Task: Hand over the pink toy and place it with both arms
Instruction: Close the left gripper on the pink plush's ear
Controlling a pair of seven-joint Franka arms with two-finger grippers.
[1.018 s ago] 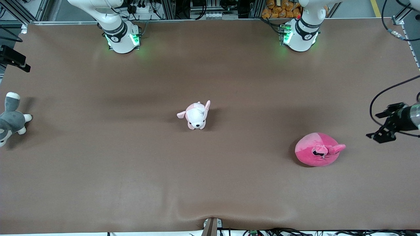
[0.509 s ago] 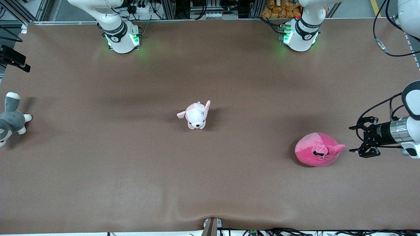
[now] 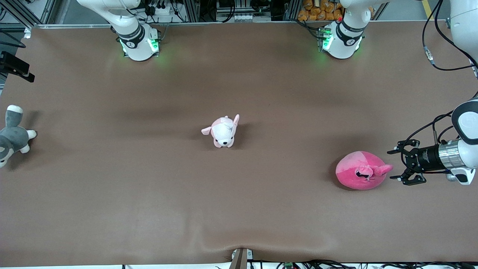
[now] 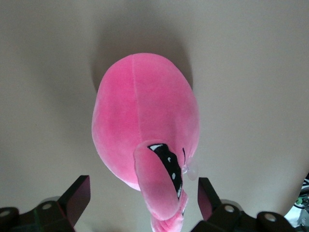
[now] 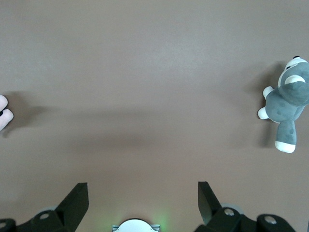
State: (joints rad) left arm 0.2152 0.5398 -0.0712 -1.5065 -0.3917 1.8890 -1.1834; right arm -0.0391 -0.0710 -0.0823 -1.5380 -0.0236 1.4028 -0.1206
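The pink toy (image 3: 358, 172) is a hot-pink round plush lying on the brown table toward the left arm's end, its snout pointing at that end. My left gripper (image 3: 392, 165) is open, pointing mostly down, well above the snout without touching it. In the left wrist view the pink toy (image 4: 140, 111) fills the middle, and its snout shows between the open fingers of the left gripper (image 4: 143, 181). My right gripper (image 5: 141, 188) is open and empty, high over the table near its own base. It is partly in the front view, at the left edge.
A small pale pink-and-white dog plush (image 3: 223, 131) stands at the table's middle. A grey-and-white plush (image 3: 13, 135) lies at the right arm's end and also shows in the right wrist view (image 5: 287, 104). The table cover has a ripple (image 3: 239, 244) at the near edge.
My left gripper has come in from the table's end toward the pink toy and is now above its snout. The toys have not moved.
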